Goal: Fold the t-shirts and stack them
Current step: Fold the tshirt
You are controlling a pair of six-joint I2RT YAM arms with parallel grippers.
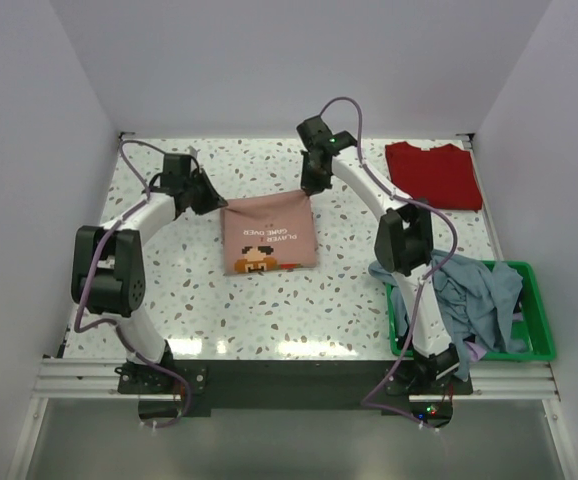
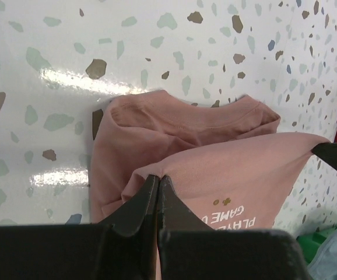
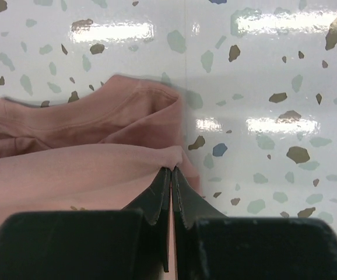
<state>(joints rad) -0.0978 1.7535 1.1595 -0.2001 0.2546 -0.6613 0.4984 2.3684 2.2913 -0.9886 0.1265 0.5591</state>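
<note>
Top external view shows the pink shirt (image 1: 269, 235) lying in the middle of the desk (image 1: 169, 300), a bit closer to the far edge. It is a square shape with the picture facing up. Your left gripper (image 1: 213, 200) pinches its far left corner and your right gripper (image 1: 311, 190) pinches its far right corner. In both wrist views the black fingers are pressed tight together with pink cloth caught between them. The top layer is lifted a little off the layer below.

The red shirt (image 1: 435, 175) lies flat by the far right corner. The basket (image 1: 539, 300) sits at the near right corner with a blue-grey shirt (image 1: 469, 290) heaped in it.

I think you are in the middle of a fold. To do it well, move both arms together, at the same height and speed, so the edge between them is straight and a little tight. Do not pull apart too hard or the cloth may slip out. Only the top layer should move; if the layer below slides, lift a bit higher. Line the edges up, lay the cloth flat, and only then let go.
</note>
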